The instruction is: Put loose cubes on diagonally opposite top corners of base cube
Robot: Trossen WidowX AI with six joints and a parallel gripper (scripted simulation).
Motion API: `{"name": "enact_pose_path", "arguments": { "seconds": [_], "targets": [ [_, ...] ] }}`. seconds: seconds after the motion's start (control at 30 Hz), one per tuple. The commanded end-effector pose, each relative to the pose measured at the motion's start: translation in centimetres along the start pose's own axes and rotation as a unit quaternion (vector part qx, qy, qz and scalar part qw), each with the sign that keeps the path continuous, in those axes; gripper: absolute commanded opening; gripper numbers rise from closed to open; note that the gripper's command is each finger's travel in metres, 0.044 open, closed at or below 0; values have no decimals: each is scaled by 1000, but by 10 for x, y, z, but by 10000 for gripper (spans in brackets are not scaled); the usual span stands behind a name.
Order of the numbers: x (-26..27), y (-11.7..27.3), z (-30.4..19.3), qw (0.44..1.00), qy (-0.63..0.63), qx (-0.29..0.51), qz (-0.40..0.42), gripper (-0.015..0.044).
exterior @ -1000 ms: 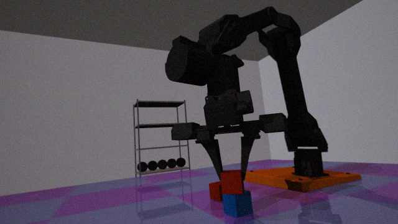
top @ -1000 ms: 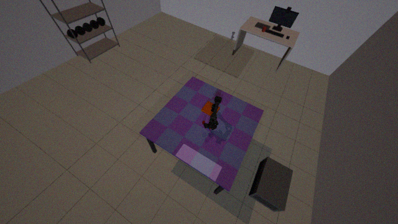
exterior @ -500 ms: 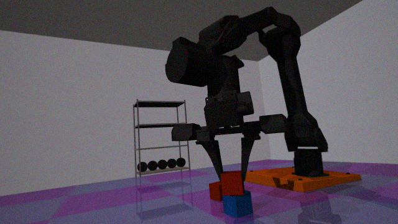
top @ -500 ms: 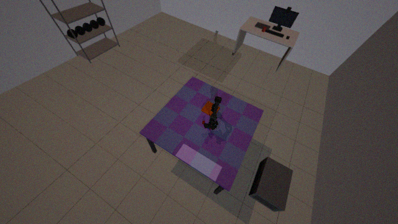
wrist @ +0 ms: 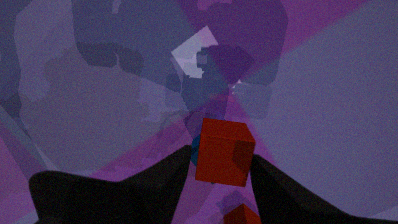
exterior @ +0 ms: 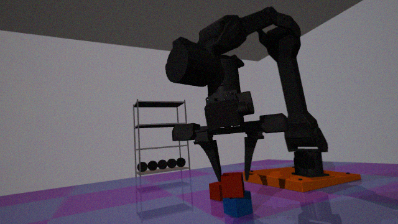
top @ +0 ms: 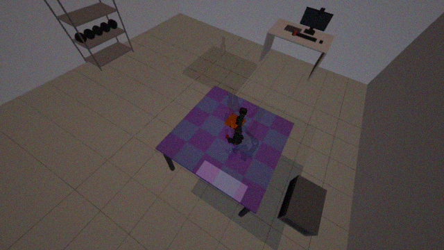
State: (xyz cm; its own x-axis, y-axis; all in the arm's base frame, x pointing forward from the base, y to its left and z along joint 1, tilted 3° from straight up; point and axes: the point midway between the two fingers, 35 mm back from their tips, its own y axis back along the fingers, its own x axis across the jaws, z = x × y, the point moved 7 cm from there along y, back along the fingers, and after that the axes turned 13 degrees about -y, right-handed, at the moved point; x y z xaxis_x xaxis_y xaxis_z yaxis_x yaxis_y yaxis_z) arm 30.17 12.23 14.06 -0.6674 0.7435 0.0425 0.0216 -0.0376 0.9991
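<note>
A home office or spare room: tiled floor, desk with monitor, dumbbell-stocked shelf.

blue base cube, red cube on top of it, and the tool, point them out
blue base cube (exterior: 237, 204), exterior view, front face
red cube on top (exterior: 232, 185), exterior view, front face
tool (exterior: 234, 177), exterior view, midway between fingertips

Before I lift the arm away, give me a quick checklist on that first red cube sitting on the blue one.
1. Gripper open, gaps beside the cube in the wrist view: ok.
2. Upper red cube resting on blue base cube: ok.
3. Upper red cube level: not ok, it looks tilted in the exterior view.
4. Its center over the base: cannot tell; it overhangs one side.
5. Second red cube on the checkered table, not yet stacked: ok.
6. Base cube unmoved: cannot tell.
</note>
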Motion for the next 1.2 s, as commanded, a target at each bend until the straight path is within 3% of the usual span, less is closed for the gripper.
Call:
{"name": "enact_pose_path", "arguments": {
  "seconds": [0.0,0.67,0.7,0.77,0.97,1.17],
  "targets": [
    [0,8,1,1000,0,-3,-1,205],
    [0,30,1,1000,0,-3,-1,205],
    [-1,27,-1,1000,-8,0,0,231],
    [-5,29,-4,999,-52,0,0,265],
    [-22,37,-22,968,-252,0,-1,265],
    [-38,45,-41,898,-441,0,-2,265]
  ]
}}
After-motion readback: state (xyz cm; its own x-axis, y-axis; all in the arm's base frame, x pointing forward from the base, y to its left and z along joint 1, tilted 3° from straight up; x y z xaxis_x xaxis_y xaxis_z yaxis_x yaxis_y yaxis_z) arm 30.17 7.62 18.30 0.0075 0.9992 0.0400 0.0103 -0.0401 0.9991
